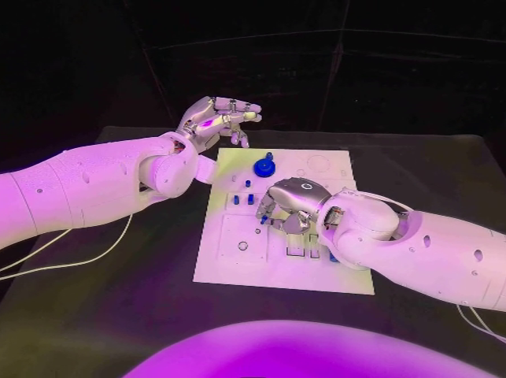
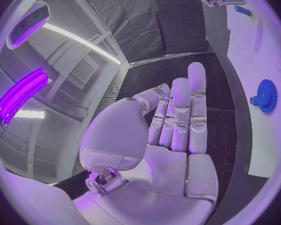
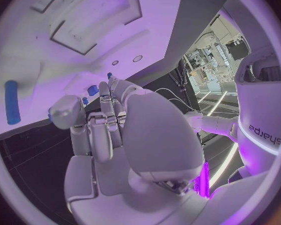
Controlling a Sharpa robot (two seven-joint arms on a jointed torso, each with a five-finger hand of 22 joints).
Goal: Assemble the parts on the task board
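I have the right hand (image 1: 285,206) above the middle of the white board (image 1: 321,272), fingers curled toward a cluster of small blue pegs (image 1: 244,199) standing just beside it. From my right wrist camera the fingertips (image 3: 109,92) sit close to a couple of blue pieces, but I cannot tell whether anything is actually pinched between them, so I call that hand's grasp unknown. My left hand (image 1: 216,118) hangs above the bench (image 1: 94,315) just off the board's far left corner, fingers partly curled and close together, holding nothing; the left wrist camera confirms a bare palm (image 2: 172,170). The blue gear (image 1: 264,167) lies on the board near its far edge, between the two hands. A blue rod (image 3: 12,108) lies flat on the board, well apart from the fingers.

My worry is the right forearm: it covers the board's near right part, and a careless sweep could knock the standing pegs over or shove the board across the bench. A blind pinch could also tip a peg.
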